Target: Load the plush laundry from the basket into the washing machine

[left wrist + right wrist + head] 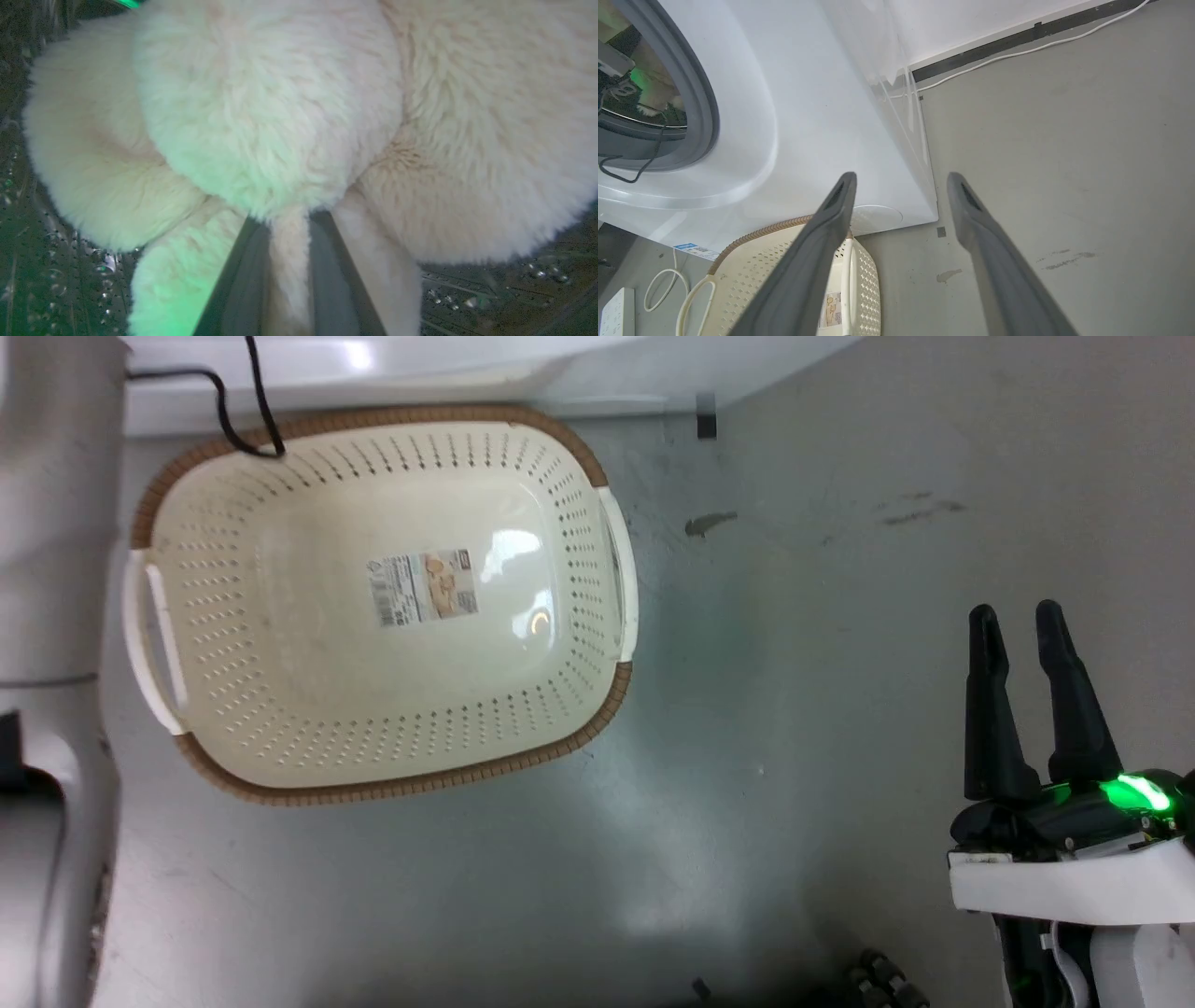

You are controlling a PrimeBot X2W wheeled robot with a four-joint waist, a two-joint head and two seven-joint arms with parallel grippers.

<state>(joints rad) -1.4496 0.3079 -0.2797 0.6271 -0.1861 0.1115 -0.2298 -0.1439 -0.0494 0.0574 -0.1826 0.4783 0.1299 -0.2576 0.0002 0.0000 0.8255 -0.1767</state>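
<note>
The plush laundry (280, 116), fluffy and beige, hangs in rounded lobes in the left wrist view. My left gripper (289, 219) is shut on a strip of it, fingertips buried in the fur, over the shiny perforated drum (46, 280). The basket (373, 793) sits on the floor with nothing in it but a paper label (425, 586). My right gripper (1018, 616) is open with nothing in it at the lower right, well clear of the basket. In the right wrist view it (902, 177) points at the washing machine (808, 116), whose grey door seal (698, 93) frames the opening.
My pale left forearm (56, 523) runs up the left edge of the head view. A black cable (252, 420) crosses the basket's far rim. A white cord (663, 284) and a socket strip (616, 312) lie on the floor. Bare grey floor (840, 523) spreads to the right.
</note>
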